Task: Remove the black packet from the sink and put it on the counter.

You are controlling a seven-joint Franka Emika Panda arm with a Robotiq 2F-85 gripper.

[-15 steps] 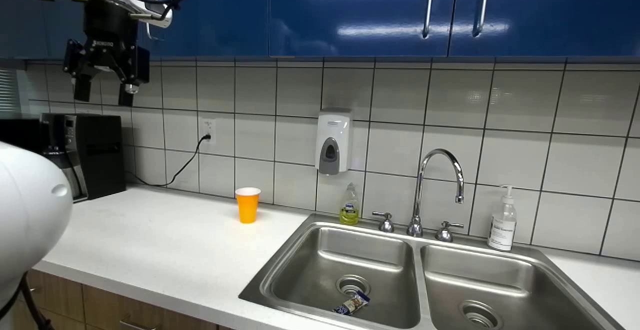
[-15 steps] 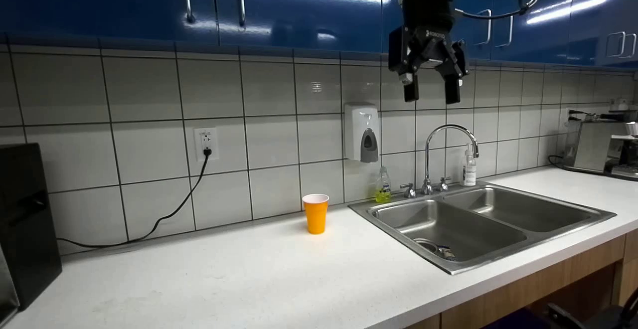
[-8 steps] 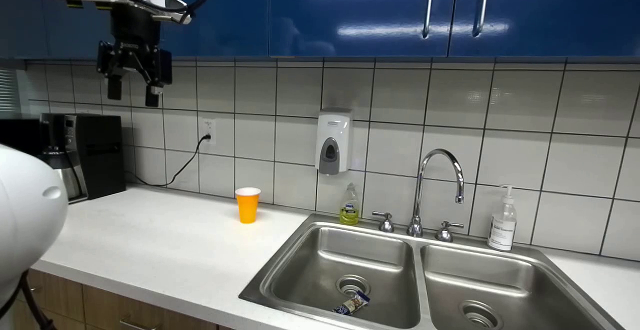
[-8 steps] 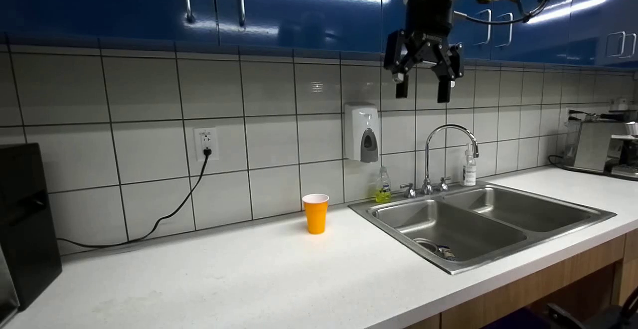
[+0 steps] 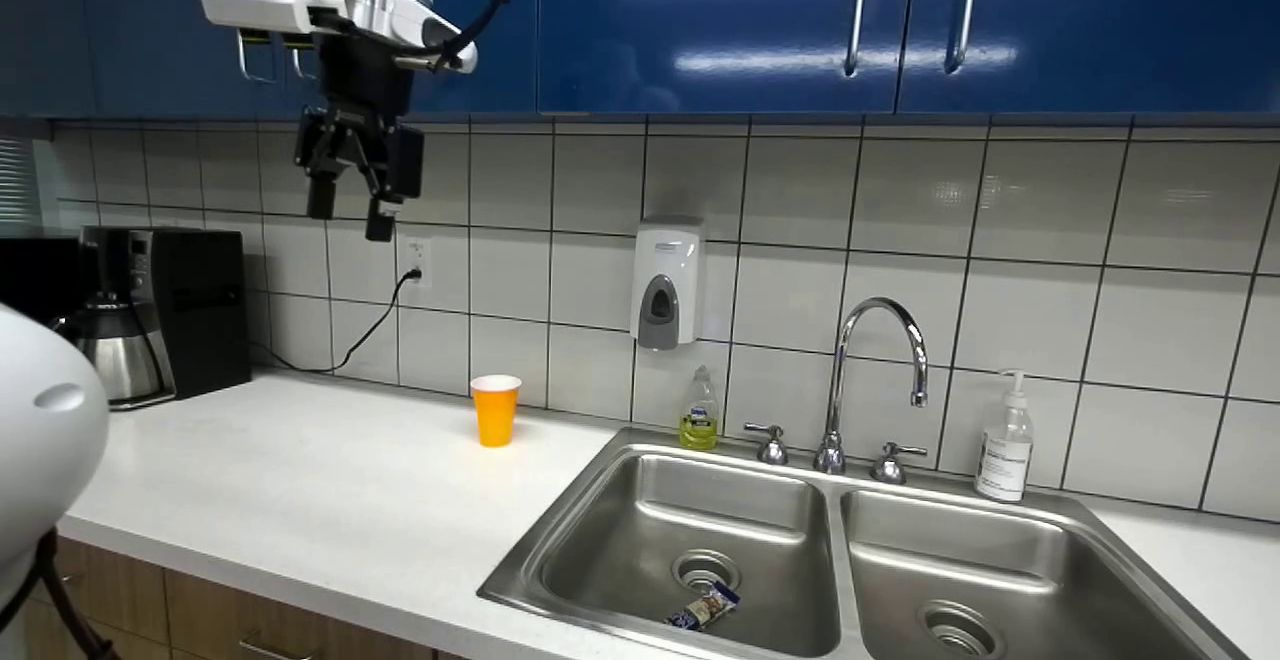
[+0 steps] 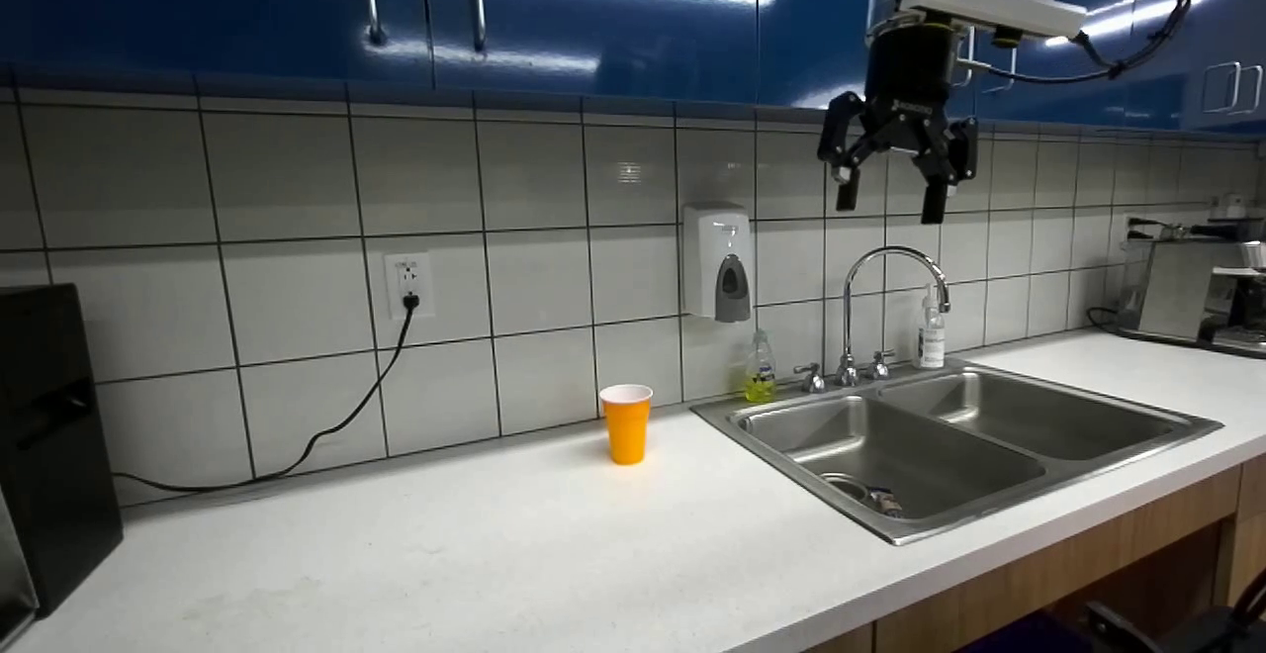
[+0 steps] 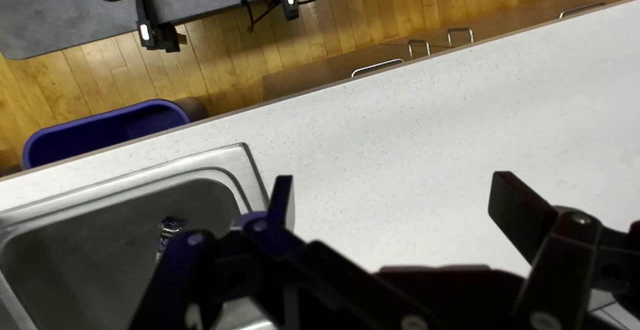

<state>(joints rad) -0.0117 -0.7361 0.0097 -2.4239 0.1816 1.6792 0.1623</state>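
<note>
The black packet (image 5: 704,607) is a small, dark, crinkled wrapper with a printed label. It lies in the left basin of the steel sink (image 5: 620,550), beside the drain. It also shows partly in an exterior view (image 6: 885,503) and in the wrist view (image 7: 168,231), where my left finger linkage covers its lower end. The white counter (image 5: 330,470) stretches beside the sink and fills much of the wrist view (image 7: 390,135). My gripper (image 5: 350,215) is open, empty and pointing down, high above the counter. In the wrist view the open fingers (image 7: 392,190) have bare counter between them.
An orange cup (image 5: 495,412) stands on the counter near the tiled wall. A faucet (image 5: 835,390), a yellow-green soap bottle (image 5: 699,415) and a pump bottle (image 5: 1005,445) stand behind the sink. Blue cabinets (image 5: 700,30) hang above. A black coffee maker (image 5: 200,310) is at the far end.
My gripper has moved to the right in an exterior view, and slightly down and right lately in both. It has stayed open. The packet and cup have not moved.
</note>
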